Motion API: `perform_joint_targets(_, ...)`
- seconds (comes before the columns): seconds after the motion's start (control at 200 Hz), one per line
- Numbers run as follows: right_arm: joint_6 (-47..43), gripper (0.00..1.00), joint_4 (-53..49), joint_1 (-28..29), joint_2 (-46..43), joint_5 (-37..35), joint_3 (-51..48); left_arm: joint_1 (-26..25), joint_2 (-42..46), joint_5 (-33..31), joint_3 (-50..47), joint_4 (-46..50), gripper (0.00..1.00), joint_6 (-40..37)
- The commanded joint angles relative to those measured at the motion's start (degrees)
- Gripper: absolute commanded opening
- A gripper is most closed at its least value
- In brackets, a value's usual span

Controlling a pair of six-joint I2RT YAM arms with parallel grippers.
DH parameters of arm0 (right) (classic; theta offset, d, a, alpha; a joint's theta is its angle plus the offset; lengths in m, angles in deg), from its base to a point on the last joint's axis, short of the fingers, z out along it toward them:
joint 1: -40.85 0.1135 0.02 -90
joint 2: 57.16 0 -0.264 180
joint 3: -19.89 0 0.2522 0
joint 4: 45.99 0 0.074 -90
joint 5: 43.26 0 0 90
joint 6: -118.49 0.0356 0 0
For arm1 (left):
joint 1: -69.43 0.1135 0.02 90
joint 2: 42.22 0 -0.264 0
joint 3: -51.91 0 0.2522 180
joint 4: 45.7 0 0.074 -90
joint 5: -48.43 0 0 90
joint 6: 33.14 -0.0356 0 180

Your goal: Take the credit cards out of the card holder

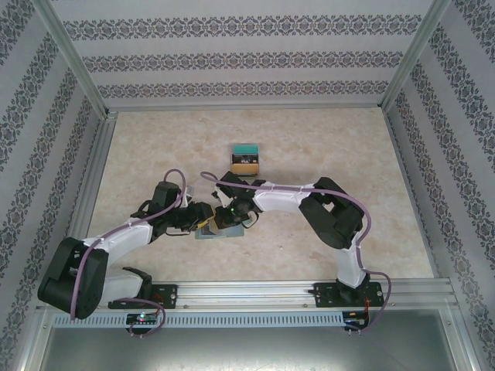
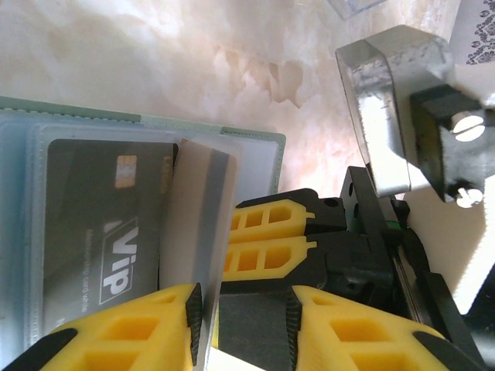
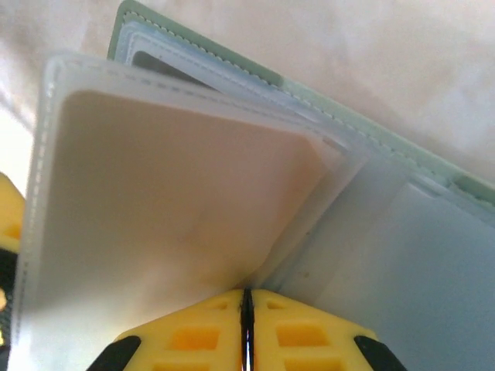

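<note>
Extraction step: my right hand (image 3: 247, 297) is pinched shut on a clear pocket leaf (image 3: 178, 193) of the open card holder (image 3: 197, 44) at its fingertips, my left hand (image 2: 246, 297) is narrowly open beside the pocketed black card (image 2: 108, 232); next I'd nip the beige card's edge and slide it out.

White-and-black arms (image 1: 116, 232), purple cables (image 1: 175, 179), yellow ribbed tool fingers (image 2: 139, 325), silver screws (image 2: 469, 127)

The card holder (image 2: 259, 162) has a matt grey-green cover and stitched, frosted clear plastic pockets; the black card (image 2: 108, 224) inside looks glossy; the counter (image 2: 155, 62) beneath is smooth, marbled.
</note>
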Motion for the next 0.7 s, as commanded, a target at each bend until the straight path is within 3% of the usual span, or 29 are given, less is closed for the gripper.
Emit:
perform_joint_targets(0.0,2.03,0.13,2.11,-1.46,-2.17,-0.93,-3.38,-0.19,-0.23,1.28,-0.33,-3.97,0.36,1.0)
perform_joint_targets(0.39,8.57,0.14,12.95,-6.39,-10.67,-0.82,-13.37,-2.23,-4.61,1.25,2.64,-5.57,0.36,1.06)
perform_joint_targets(0.694,9.73,0.13,13.75,-7.11,-12.98,-2.94,-16.3,-5.08,-9.41,1.17,6.09,-8.47,0.35,1.88)
